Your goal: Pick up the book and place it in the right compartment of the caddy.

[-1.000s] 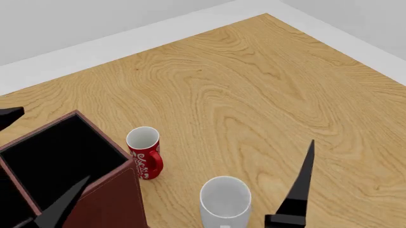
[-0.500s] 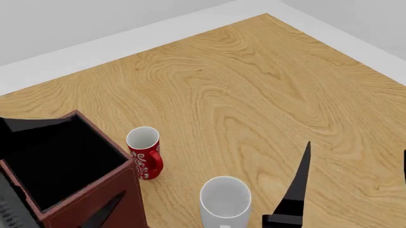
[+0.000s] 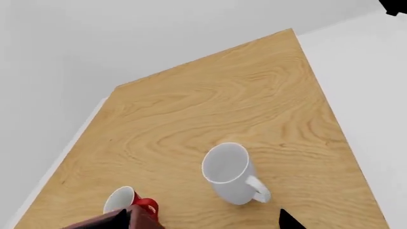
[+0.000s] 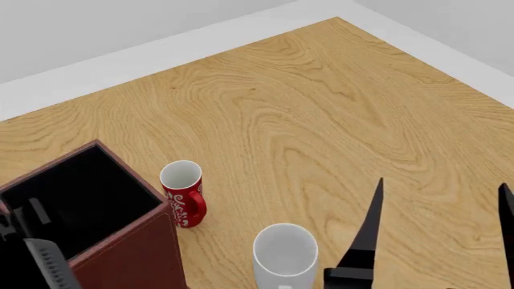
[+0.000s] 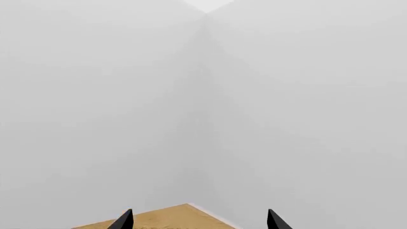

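Note:
The book shows in no view. Only the caddy's point(image 4: 138, 256) tall reddish-brown end is in the head view, at the lower left. Its black-lined right compartment point(image 4: 84, 198) is open on top. A corner of the caddy point(image 3: 130, 223) also shows in the left wrist view. My left gripper point(image 3: 203, 221) is open, with its two black tips far apart and nothing between them. My right gripper point(image 4: 442, 185) is open too and stands over the table right of the white mug. In the right wrist view the right gripper point(image 5: 199, 220) faces a bare grey wall.
A red mug point(image 4: 184, 200) stands just right of the caddy, and a white mug point(image 4: 284, 253) stands nearer me. Both mugs show in the left wrist view, the red mug point(image 3: 121, 201) beside the caddy's corner and the white mug point(image 3: 230, 174) further along. A grey ribbed part of my left arm point(image 4: 50, 265) overlaps the caddy's near-left side.
The left gripper's black fingers, spread over the right compartment earlier, have drawn back to the lower left. The right gripper shifted slightly left, and its second finger now shows.

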Available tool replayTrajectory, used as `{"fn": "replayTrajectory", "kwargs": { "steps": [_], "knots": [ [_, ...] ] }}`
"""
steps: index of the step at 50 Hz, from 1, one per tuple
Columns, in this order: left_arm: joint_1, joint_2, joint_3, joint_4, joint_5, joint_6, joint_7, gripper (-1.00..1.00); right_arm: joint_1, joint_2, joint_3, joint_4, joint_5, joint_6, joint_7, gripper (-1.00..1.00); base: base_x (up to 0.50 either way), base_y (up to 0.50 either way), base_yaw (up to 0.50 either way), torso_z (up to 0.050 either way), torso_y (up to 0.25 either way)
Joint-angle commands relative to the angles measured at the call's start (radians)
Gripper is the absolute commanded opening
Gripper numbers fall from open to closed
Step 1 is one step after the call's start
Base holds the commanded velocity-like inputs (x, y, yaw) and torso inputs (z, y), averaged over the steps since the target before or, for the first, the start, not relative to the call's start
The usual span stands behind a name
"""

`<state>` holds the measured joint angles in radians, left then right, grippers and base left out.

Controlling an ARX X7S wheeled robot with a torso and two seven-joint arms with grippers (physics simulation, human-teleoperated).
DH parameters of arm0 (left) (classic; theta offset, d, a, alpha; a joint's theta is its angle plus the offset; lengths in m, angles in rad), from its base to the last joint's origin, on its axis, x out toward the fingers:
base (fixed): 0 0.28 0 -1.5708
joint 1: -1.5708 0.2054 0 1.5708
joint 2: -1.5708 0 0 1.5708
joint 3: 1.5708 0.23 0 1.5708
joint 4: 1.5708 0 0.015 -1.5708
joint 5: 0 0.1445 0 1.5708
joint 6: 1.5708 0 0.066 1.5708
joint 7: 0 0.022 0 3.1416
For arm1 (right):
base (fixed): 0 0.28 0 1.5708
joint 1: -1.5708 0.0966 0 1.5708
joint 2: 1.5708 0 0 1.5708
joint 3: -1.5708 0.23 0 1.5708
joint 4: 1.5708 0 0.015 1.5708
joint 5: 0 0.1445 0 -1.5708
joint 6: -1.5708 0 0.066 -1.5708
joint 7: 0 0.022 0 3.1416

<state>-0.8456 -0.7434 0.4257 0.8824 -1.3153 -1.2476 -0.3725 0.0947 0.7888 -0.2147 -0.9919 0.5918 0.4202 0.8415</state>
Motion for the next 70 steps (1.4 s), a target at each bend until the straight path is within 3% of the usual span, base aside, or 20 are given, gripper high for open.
{"fn": "replayTrajectory", "kwargs": {
  "steps": [1,12,23,34,41,70],
  "knots": [
    [0.097,0.005,0.067,-0.012,0.155,0.051,0.079,1.0,0.013,0.002,-0.015,0.003,0.0,0.003,0.003,1.0,0.0,0.0,0.0,0.0,0.0],
    [0.201,-0.008,0.163,-0.033,0.317,0.125,0.116,1.0,0.026,0.0,-0.032,0.008,-0.002,0.012,0.008,1.0,0.0,0.0,0.0,0.0,0.0],
    [0.202,-0.013,0.164,-0.037,0.261,0.096,0.11,1.0,0.014,0.013,-0.024,0.0,0.003,0.004,0.019,1.0,0.0,0.0,0.0,0.0,0.0],
    [0.216,-0.018,0.196,-0.047,0.301,0.106,0.111,1.0,0.03,0.011,-0.04,0.008,0.004,0.007,0.015,1.0,0.0,0.0,0.0,0.0,0.0],
    [0.235,-0.013,0.263,-0.122,0.449,0.196,0.163,1.0,0.038,0.008,-0.051,0.017,0.001,0.006,0.011,1.0,0.0,0.0,0.0,0.0,0.0],
    [0.342,-0.011,0.357,-0.219,0.619,0.404,0.237,1.0,0.06,0.009,-0.073,0.019,0.007,0.01,0.013,1.0,0.0,0.0,0.0,0.0,0.0]
  ]
}}
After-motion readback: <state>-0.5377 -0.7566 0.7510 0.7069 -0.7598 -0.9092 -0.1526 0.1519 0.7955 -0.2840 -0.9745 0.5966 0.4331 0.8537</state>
